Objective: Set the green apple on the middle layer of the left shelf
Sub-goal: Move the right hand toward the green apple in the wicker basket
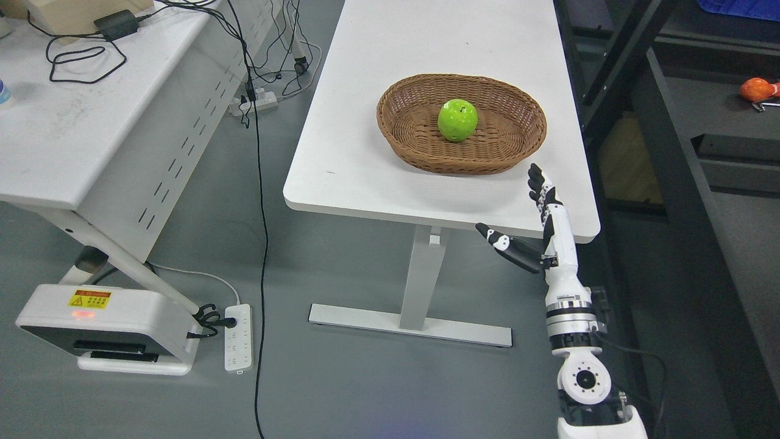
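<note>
A shiny green apple [457, 120] lies in the middle of an oval brown wicker basket [402, 131] on a white table [359, 164]. My right hand [529, 207] hovers at the table's near right corner, just below the basket's rim, fingers straight and thumb spread to the left, holding nothing. It is apart from the apple and the basket. The right arm rises from the bottom edge at the right. My left arm does not show.
A dark shelf unit [682, 152] stands to the right of the table, with an orange object [757, 89] on one level. A second white table [91, 122] with cables is at left. A power strip [237, 337] and a black cable [263, 256] lie on the grey floor.
</note>
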Controlling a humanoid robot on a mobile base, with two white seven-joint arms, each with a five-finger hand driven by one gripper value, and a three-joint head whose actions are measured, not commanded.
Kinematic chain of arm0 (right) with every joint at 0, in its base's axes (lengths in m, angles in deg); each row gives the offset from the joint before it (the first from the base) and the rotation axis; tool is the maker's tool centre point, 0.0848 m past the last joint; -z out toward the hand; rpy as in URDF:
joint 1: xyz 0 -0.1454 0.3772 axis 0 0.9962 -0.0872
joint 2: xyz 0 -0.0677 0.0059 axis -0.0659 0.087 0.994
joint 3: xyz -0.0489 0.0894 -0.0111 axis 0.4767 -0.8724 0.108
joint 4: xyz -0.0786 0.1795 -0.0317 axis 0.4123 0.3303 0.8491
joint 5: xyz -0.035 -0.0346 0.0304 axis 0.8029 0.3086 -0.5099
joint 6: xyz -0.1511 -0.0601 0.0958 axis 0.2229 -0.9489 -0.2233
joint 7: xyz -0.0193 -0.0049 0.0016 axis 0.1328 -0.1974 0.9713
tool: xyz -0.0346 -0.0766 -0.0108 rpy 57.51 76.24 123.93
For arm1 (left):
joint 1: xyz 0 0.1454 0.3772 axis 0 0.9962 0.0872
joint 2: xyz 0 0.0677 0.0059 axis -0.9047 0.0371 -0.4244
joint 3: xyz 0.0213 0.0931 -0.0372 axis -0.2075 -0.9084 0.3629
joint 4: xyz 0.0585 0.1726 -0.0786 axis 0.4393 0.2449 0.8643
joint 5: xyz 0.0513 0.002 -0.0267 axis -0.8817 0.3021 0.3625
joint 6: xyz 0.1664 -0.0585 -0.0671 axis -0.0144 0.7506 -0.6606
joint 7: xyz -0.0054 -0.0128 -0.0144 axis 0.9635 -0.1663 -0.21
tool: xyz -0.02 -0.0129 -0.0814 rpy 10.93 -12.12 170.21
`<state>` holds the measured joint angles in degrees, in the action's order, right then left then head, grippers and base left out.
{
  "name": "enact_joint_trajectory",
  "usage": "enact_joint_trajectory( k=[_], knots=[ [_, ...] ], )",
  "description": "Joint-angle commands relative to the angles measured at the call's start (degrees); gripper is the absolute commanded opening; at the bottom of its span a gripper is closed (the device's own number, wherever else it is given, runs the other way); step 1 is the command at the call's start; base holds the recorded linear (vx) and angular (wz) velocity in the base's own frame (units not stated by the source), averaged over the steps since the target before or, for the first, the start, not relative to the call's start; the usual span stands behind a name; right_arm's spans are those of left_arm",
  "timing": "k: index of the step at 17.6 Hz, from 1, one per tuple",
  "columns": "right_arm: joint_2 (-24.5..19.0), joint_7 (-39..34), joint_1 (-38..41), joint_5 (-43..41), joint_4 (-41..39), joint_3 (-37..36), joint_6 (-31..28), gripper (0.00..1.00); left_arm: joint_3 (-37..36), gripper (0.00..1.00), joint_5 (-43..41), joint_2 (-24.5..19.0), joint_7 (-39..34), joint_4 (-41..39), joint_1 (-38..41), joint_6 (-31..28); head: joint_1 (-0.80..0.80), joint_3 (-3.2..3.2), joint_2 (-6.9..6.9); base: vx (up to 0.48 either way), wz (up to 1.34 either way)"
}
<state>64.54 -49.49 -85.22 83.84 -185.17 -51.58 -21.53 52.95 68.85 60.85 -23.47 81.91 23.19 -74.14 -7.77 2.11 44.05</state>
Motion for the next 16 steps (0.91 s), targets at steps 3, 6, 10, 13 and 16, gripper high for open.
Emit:
enact_joint_trajectory(
  k=[3,6,10,13,16],
  knots=[
    [9.58,0.00,-3.46,16.69,-0.18,-0.96,0.43,1.00,0.05,1.00,0.00,-1.00,-0.01,0.08,0.01,0.02,0.00,0.00,0.00,-0.020,-0.03],
    [9.67,-0.35,-3.81,16.69,-0.18,-1.31,4.29,1.00,0.05,1.00,0.00,-1.00,-0.01,-0.01,0.01,0.02,0.00,0.00,0.00,0.000,0.00],
    [8.88,-0.26,-4.07,16.34,-0.18,-1.31,4.66,1.00,0.05,1.00,0.00,-1.00,-0.01,-0.01,0.01,0.02,0.00,0.00,0.00,0.000,0.00],
    [8.44,-0.35,-5.48,16.16,-0.18,-0.53,4.92,1.00,0.05,1.00,0.00,-1.00,-0.01,0.08,0.01,0.02,0.00,0.00,0.00,0.006,0.00],
    [7.73,-0.70,-6.44,16.07,-0.09,1.06,5.00,1.00,0.05,1.00,0.00,-1.00,-0.01,-0.01,0.01,0.02,0.00,0.00,0.00,0.034,0.02]
  ],
)
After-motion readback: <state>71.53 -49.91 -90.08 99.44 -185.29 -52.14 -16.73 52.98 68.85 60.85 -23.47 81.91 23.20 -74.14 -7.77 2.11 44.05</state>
